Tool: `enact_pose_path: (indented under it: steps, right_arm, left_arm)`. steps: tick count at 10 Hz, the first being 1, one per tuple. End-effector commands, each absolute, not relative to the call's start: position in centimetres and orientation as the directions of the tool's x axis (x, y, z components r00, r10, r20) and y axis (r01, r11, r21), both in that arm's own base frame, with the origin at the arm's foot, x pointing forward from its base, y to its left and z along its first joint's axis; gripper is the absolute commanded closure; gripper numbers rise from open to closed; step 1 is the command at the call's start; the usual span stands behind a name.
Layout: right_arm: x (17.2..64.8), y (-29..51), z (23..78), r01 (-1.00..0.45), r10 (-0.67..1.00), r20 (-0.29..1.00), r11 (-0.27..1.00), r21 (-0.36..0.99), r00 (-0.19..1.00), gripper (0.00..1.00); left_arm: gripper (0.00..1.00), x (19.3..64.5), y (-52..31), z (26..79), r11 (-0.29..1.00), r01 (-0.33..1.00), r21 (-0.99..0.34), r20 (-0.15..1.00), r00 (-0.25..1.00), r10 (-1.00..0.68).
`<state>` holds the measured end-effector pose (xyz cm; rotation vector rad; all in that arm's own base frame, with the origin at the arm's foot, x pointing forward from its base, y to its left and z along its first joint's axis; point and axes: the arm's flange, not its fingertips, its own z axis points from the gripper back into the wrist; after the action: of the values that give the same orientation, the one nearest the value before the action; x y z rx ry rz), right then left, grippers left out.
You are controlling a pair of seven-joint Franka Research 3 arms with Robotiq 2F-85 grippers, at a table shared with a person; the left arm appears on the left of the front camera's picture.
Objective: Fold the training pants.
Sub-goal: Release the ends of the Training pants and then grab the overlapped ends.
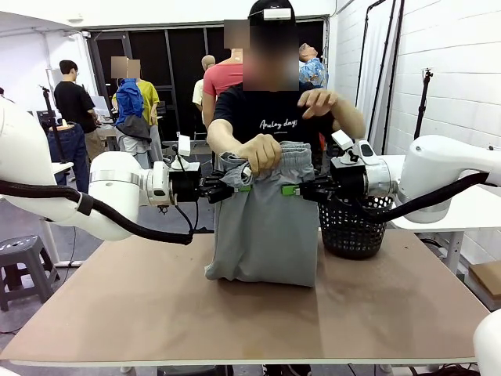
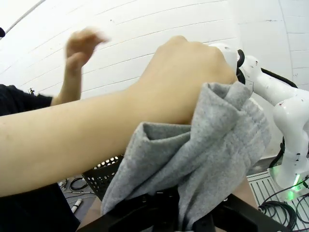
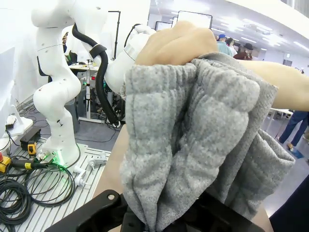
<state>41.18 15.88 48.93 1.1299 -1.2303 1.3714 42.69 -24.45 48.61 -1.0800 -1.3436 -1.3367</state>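
Table [image 1: 156, 313]: brown wooden top.
Basket [image 1: 356, 227]: black mesh, standing on the table's far right part.
Stool [image 1: 19, 262]: grey, on the floor off the table's left side.
Wall [image 1: 454, 70]: white brick, beyond the table's right end.
Bystander [image 1: 74, 106]: black shirt, well behind the table, far left.

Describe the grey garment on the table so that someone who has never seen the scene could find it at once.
Start at the brown table. At its middle the training pants hang by their waistband from the left gripper, the right gripper and a person's hand. Unlike the black mesh basket beside them, they are pale grey, soft and plain.
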Motion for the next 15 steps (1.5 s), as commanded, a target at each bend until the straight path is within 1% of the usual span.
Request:
enact_pose_path:
  steps: [1,15]
  right_arm:
    - [40.94,16.11,49.19,-0.989,0.066,0.988,-0.06,-0.135,-0.139,1.0]
    - [40.94,16.11,49.19,-0.989,0.066,0.988,-0.06,-0.135,-0.139,1.0]
  left_arm:
    - [1.0,42.73,-24.42,48.82,0.03,0.982,0.188,0.982,-0.187,-0.024]
    - [1.0,42.73,-24.42,48.82,0.03,0.982,0.188,0.982,-0.187,-0.024]
